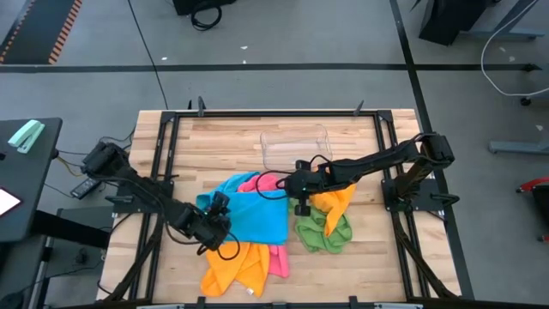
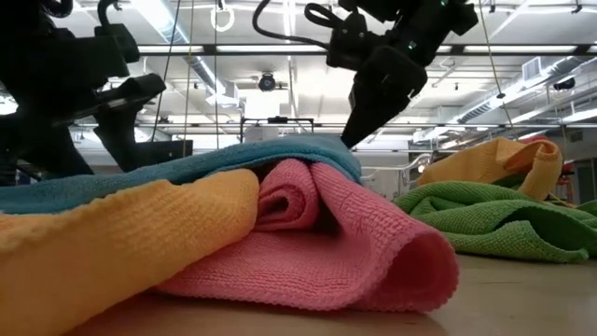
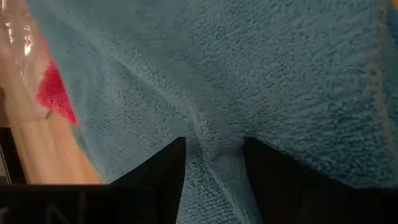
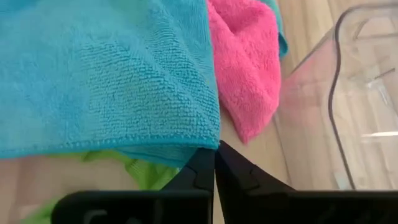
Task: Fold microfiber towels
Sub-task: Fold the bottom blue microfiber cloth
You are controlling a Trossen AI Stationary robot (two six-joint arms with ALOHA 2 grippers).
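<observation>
The blue towel (image 1: 256, 215) is lying spread over the pile mid-table, stretching between both arms: the left gripper (image 3: 214, 168) is part open over its left part, while the right gripper (image 4: 215, 163), fingers together, is clamping its far-right corner

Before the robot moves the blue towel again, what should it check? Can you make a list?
1. Left gripper closed on the blue towel: not ok, its fingers are apart.
2. Right gripper shut at the towel's corner: ok; whether it caught cloth: cannot tell.
3. Blue towel lying flat: not ok, it drapes over the pink towel.
4. Clear tray out of the way: ok, it sits apart at the back.
5. Green towel clear of the right gripper: cannot tell.
</observation>
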